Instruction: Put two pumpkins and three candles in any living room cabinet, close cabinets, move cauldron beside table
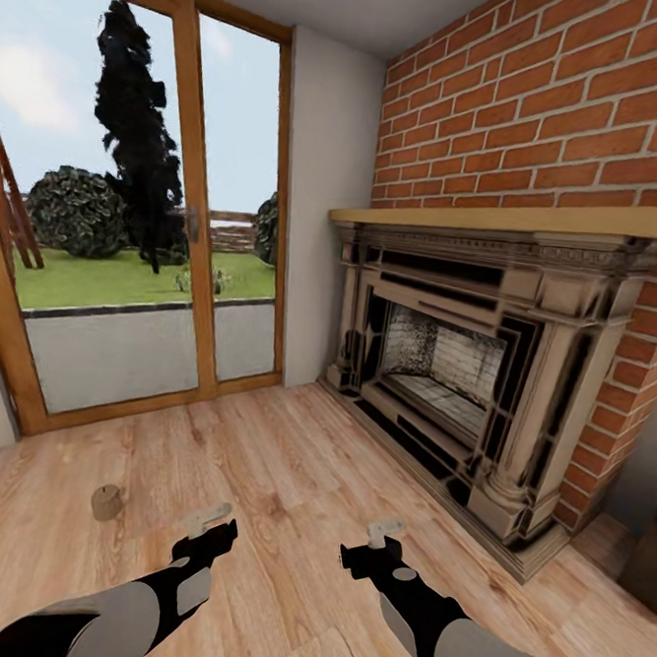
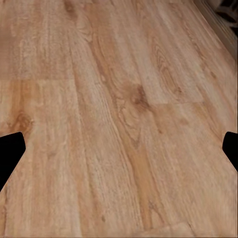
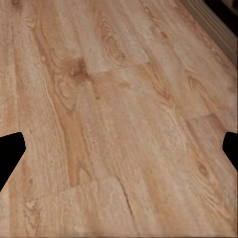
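Presently we see one candle (image 1: 106, 502) standing upright on the wood floor (image 1: 288, 464), at about ten o'clock from the left gripper (image 1: 209, 522) and near it, apart from the fingers. We judge it to be light, rigid and matte, so it should not slip readily; being short and stubby, it could tip or roll if nudged at its top edge. We recommend taking hold across the round side wall at mid-height, one finger on each side, approaching from above or slightly from the side.

Both tools are empty. In each wrist view the dark fingertips sit at the far edges with bare planks between them, so we read the left gripper and the right gripper (image 1: 383, 542) as spread wide apart, holding nothing.

Surroundings:
- Fireplace (image 1: 453, 378) with a wooden mantel (image 1: 515, 220) on a brick wall (image 1: 543, 108), at about two o'clock from the right gripper, well apart from the candle.
- Glazed door (image 1: 131, 204) in a wooden frame, at about eleven o'clock, beyond the candle.

We see nothing lying between the left gripper and the candle; the approach path appears unobstructed.
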You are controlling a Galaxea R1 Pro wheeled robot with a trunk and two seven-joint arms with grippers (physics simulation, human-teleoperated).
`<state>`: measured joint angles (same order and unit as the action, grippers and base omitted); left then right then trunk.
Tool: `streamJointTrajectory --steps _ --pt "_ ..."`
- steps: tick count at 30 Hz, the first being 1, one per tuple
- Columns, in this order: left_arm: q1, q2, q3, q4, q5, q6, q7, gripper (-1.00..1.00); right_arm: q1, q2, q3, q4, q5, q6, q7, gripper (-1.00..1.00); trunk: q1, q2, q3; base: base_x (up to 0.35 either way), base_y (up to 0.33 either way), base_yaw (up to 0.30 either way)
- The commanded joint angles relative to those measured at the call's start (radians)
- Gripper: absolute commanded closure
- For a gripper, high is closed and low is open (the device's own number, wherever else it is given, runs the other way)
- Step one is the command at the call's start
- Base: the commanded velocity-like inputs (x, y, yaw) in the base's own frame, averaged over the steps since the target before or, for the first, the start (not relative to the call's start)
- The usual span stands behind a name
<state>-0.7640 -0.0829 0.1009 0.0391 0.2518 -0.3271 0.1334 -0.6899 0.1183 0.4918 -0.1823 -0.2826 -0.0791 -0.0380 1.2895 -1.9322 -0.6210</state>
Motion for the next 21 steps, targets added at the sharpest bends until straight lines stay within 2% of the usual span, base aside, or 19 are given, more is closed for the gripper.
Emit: streamJointTrajectory --steps 1,5,9,14,21 --pt "-0.002 0.0 0.007 0.004 -0.002 -0.007 0.0 -1.0 -0.001 0.0 0.008 0.001 -0.009 -0.004 -0.004 -1.0 0.0 -0.001 -0.001 0.0 0.0 -0.296" --pt "-0.002 0.0 0.008 0.004 -0.003 -0.007 0.0 -1.0 -0.002 0.0 0.008 0.001 -0.009 -0.004 -0.005 -1.0 0.0 -0.001 -0.001 0.0 0.0 -0.264" --pt "-0.002 0.001 0.008 0.004 -0.003 -0.007 0.0 -1.0 -0.002 0.0 0.009 0.001 -0.009 -0.005 -0.007 -1.0 0.0 -0.001 -0.001 0.06 0.035 -0.109" --pt "-0.002 0.002 0.008 0.004 -0.003 -0.007 0.0 -1.0 -0.001 0.0 0.009 0.001 -0.009 -0.005 -0.01 -1.0 0.0 -0.001 -0.001 0.238 0.158 -0.075" --pt "-0.002 0.002 0.008 0.004 -0.003 -0.007 0.0 -1.0 -0.001 -0.009 0.006 0.001 -0.01 -0.005 -0.01 -1.0 0.0 -0.001 -0.001 0.311 0.093 -0.267"
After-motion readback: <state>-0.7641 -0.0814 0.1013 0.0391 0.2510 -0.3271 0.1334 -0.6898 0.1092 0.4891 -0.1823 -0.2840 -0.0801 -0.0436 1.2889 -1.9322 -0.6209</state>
